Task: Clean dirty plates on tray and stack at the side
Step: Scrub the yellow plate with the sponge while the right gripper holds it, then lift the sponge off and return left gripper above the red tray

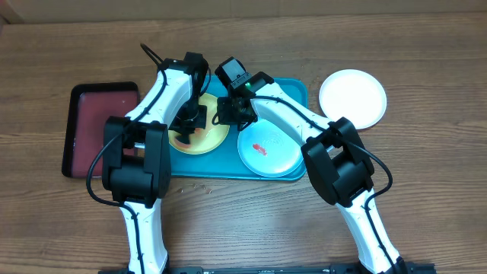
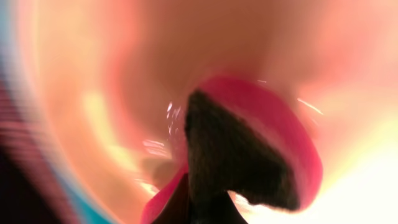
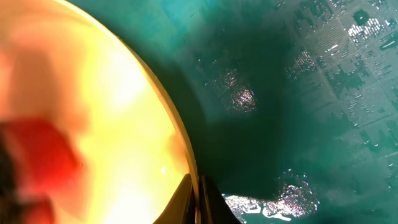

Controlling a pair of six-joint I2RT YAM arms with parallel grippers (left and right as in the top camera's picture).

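The right tool is clamped on the rim of the yellow-green plate. The left tool is low over that plate's middle, and its view is too blurred to tell its state. The plate lies on the turquoise tray beside the red-smeared mint plate. The white plate rests on the counter, right of the tray.

The tray is turquoise; the yellow-green plate and pale mint plate (both smeared red) contrast with the white plate. The tabletop is brown wood-grain, the smaller tray dark red, black-rimmed.
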